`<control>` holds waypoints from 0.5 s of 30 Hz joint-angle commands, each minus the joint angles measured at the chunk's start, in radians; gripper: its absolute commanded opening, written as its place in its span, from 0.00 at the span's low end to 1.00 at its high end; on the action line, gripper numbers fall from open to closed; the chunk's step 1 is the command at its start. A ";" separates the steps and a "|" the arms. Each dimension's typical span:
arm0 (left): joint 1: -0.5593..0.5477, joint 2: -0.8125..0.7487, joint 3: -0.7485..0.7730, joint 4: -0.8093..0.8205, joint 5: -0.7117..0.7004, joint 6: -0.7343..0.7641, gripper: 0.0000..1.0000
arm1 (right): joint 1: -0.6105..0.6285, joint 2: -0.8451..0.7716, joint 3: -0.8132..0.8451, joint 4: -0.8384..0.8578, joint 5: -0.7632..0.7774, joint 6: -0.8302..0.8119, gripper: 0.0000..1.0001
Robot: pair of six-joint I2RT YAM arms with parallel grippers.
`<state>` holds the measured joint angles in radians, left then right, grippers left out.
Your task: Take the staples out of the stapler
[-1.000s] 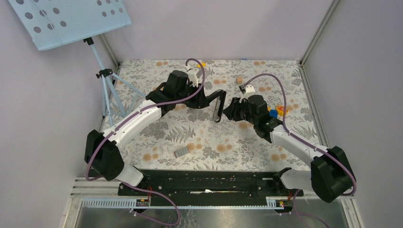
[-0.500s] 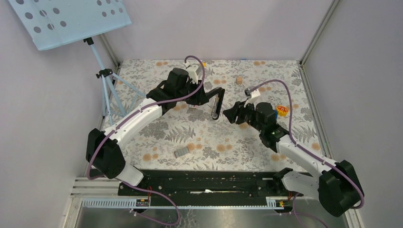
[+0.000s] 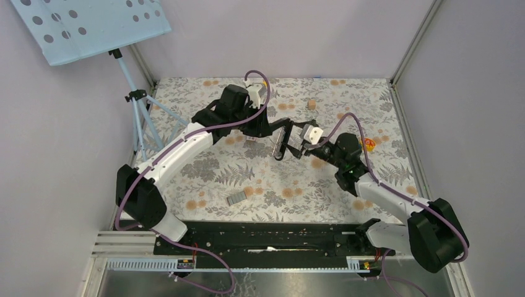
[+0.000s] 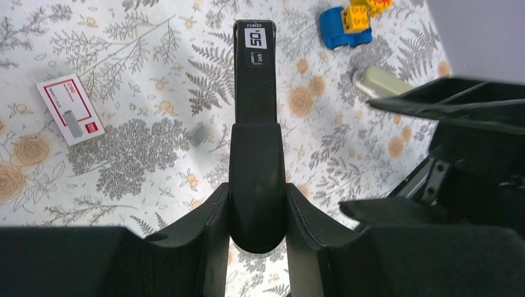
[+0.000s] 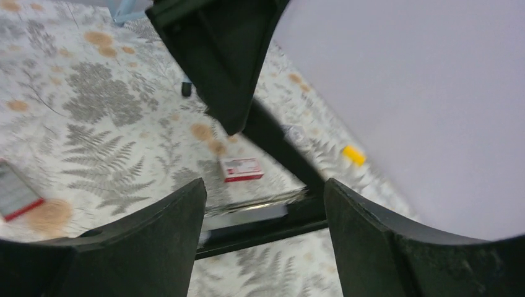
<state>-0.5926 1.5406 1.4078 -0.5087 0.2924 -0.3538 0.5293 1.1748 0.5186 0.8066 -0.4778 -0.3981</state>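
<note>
The left gripper (image 3: 277, 131) is holding the stapler (image 3: 283, 143) in the air above the middle of the table (image 3: 266, 185), a little toward the far edge. In the left wrist view its two fingers (image 4: 213, 213) are pressing on both sides of the stapler's black body (image 4: 255, 154), so they are only partly apart and closed firmly on it. The end with a white label is pointing away from the camera.

The right gripper (image 3: 299, 143) is standing just beside the stapler, on its right side. In the right wrist view its fingers (image 5: 155, 247) are spread widely and are gripping nothing. The stapler is hinged open there. Its lower arm (image 5: 266, 228), with the silvery channel (image 5: 247, 213), is crossing the gap between these fingers, and its upper arm is rising toward the left gripper. The view is blurred, so I cannot tell if staples are lying in the channel or if the fingers are touching the stapler.

A small red and white card box (image 4: 69, 109) is lying on the table under the left arm. Near it a tiny grey piece (image 4: 199, 134) is lying; I cannot tell what it is. A grey block (image 3: 237, 198) is resting closer to the near edge. Blue and yellow toy bricks (image 4: 347, 21) are sitting toward the right edge.
</note>
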 commanded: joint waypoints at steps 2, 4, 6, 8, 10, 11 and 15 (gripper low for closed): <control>-0.003 -0.049 0.046 0.011 0.065 0.065 0.00 | 0.005 0.035 0.184 -0.220 -0.130 -0.396 0.74; -0.003 -0.057 0.043 0.002 0.085 0.077 0.00 | 0.006 0.054 0.229 -0.309 -0.163 -0.461 0.73; -0.003 -0.066 0.038 -0.001 0.099 0.086 0.00 | 0.006 0.070 0.268 -0.382 -0.193 -0.510 0.72; -0.003 -0.074 0.036 -0.003 0.106 0.088 0.00 | 0.006 0.091 0.314 -0.490 -0.225 -0.555 0.71; -0.003 -0.081 0.031 -0.005 0.112 0.088 0.00 | 0.005 0.107 0.344 -0.553 -0.256 -0.577 0.69; -0.003 -0.083 0.030 -0.005 0.114 0.088 0.00 | 0.006 0.113 0.353 -0.572 -0.269 -0.585 0.69; -0.003 -0.086 0.028 -0.004 0.129 0.088 0.00 | 0.007 0.136 0.363 -0.584 -0.274 -0.595 0.68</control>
<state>-0.5926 1.5291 1.4075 -0.5964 0.3634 -0.2802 0.5297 1.2953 0.8364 0.2932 -0.6979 -0.9257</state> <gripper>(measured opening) 0.363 0.683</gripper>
